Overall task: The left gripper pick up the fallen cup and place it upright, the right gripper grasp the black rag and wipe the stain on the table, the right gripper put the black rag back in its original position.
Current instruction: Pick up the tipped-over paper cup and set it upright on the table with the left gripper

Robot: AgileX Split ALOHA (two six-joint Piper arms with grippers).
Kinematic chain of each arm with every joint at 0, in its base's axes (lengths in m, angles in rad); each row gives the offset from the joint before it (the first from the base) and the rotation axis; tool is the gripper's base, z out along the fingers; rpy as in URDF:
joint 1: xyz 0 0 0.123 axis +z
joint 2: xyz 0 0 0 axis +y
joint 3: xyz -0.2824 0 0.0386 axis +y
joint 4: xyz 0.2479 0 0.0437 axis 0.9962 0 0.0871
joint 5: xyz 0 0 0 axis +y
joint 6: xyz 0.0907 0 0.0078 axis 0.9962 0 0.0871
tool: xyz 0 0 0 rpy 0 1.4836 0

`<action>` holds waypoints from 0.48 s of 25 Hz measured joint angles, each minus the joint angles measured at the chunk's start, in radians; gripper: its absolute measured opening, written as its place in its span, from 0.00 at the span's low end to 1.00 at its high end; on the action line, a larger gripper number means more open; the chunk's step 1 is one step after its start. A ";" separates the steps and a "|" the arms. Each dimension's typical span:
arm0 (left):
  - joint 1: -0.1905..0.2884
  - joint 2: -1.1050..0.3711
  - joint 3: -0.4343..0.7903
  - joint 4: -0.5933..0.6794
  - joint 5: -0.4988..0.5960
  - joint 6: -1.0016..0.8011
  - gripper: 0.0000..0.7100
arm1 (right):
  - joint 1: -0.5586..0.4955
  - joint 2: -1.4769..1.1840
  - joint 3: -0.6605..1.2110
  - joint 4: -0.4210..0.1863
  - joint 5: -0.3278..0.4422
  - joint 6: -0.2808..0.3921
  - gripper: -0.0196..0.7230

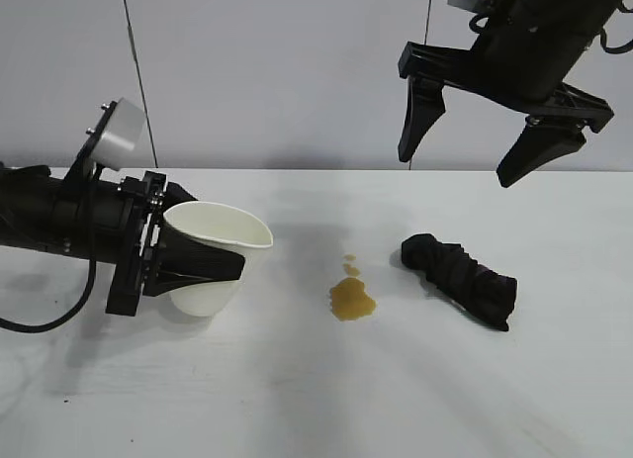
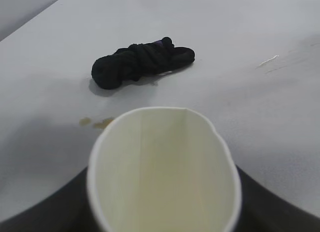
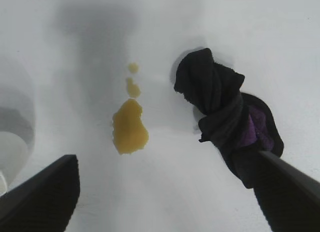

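— Seen at lower left of the exterior view? 
— White tapered paper cup (image 1: 213, 255), tilted, mouth up and rightward, empty inside, clamped in left gripper (image 1: 188, 263), reaching level from the left.
— Elsewhere?
— Right gripper (image 1: 473, 151) upper right, spread wide, holding nothing, above crumpled black rag (image 1: 460, 278); amber stain (image 1: 352, 299) centre on white table (image 1: 297, 399).

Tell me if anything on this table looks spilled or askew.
Yes. An amber stain with droplets sits on the table beside the bunched black rag, and the left gripper holds the paper cup tilted, not upright.
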 joint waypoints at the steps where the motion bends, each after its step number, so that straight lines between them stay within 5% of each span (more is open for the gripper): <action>1: 0.000 0.005 0.000 0.000 0.000 0.002 0.52 | 0.000 0.000 0.000 0.000 0.000 0.000 0.90; 4: 0.000 0.016 0.000 -0.001 0.000 0.003 0.56 | 0.000 0.000 0.000 0.000 0.000 -0.001 0.90; 8: 0.000 0.018 0.000 -0.003 0.000 -0.008 0.85 | 0.000 0.000 0.000 0.000 0.001 -0.001 0.90; 12: 0.000 0.018 0.000 -0.003 0.000 -0.057 0.95 | 0.000 0.000 0.000 0.000 0.003 -0.001 0.90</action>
